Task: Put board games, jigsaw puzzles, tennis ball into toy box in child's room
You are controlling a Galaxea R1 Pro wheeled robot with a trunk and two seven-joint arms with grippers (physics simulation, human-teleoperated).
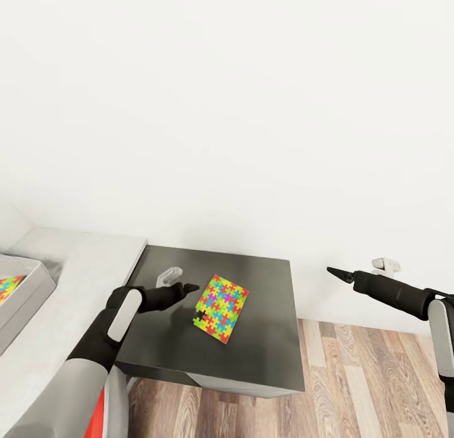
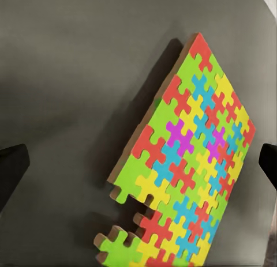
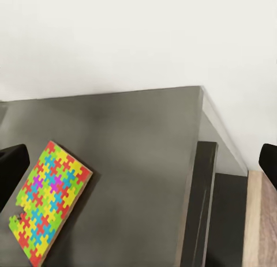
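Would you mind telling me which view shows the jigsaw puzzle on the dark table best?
The left wrist view: the jigsaw puzzle appears large, its missing-piece notch clear. The head view and right wrist view show it whole but small.

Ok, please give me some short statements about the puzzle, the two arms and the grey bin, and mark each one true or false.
1. A jigsaw puzzle lies on the dark grey top of the table. True.
2. The left gripper holds the puzzle in the air. False: its jaws are open and the puzzle rests on the dark top, just beside them.
3. The right gripper is over the wood floor, away from the puzzle. True.
4. The toy box is empty. False: a multicoloured puzzle sheet already lies inside it.
5. The puzzle on the dark top has a gap at one corner. True: some pieces seem to be missing there.
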